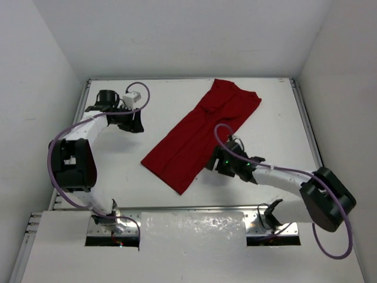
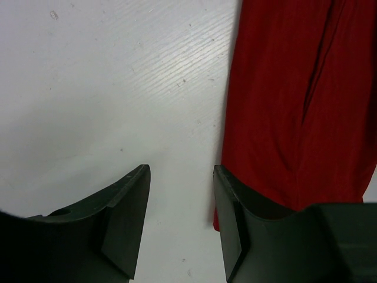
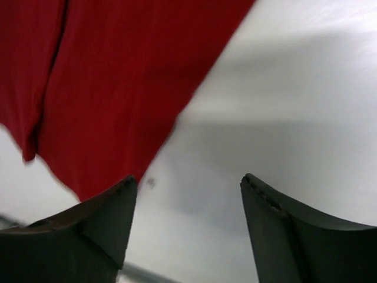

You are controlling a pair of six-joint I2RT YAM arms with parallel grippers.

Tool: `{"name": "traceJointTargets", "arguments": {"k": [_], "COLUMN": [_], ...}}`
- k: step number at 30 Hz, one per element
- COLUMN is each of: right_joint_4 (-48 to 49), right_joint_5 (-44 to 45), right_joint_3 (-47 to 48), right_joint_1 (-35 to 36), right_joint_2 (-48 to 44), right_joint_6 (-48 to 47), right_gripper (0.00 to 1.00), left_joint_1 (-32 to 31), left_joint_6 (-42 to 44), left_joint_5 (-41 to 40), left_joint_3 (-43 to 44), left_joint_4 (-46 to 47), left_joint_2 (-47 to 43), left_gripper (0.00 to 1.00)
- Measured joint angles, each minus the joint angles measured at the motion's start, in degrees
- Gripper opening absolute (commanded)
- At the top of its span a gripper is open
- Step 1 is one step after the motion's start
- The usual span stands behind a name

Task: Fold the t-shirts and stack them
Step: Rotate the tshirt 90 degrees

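The dark red t-shirt lies flat on the white table as a long folded strip, running diagonally from the far right to the near middle. My left gripper is open and empty over bare table, to the left of the shirt. In the left wrist view its jaws stand apart, with the shirt's edge beside the right finger. My right gripper is open and empty at the shirt's near right edge. In the right wrist view it is over bare table, and the shirt is at the upper left.
The white table is enclosed by white walls on the left, back and right. Metal rails run along its left and right edges. A white panel covers the near edge between the arm bases.
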Motion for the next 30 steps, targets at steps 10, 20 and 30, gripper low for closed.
{"name": "traceJointTargets", "arguments": {"k": [10,20,30], "right_joint_4": [16.98,26.77,20.79], "right_joint_5": [-6.4,-9.94,-13.73], "right_joint_3": [3.3,0.76,-12.92], "right_joint_1": [15.13,16.39,8.2], "right_joint_2": [17.18,23.12,6.47], "right_joint_6": [14.08,22.97,20.06], "right_gripper": [0.53,0.0,0.0], "left_joint_1": [-0.15,-0.17,-10.62], "left_joint_6": [0.2,1.09,16.9], "left_joint_5": [0.2,2.51,7.74], "left_joint_3": [-0.26,-0.39,1.88], "left_joint_4": [0.63,1.2,-4.11], "left_joint_2": [-0.87,-0.87,0.44], "left_gripper": [0.45,0.42,0.37]}}
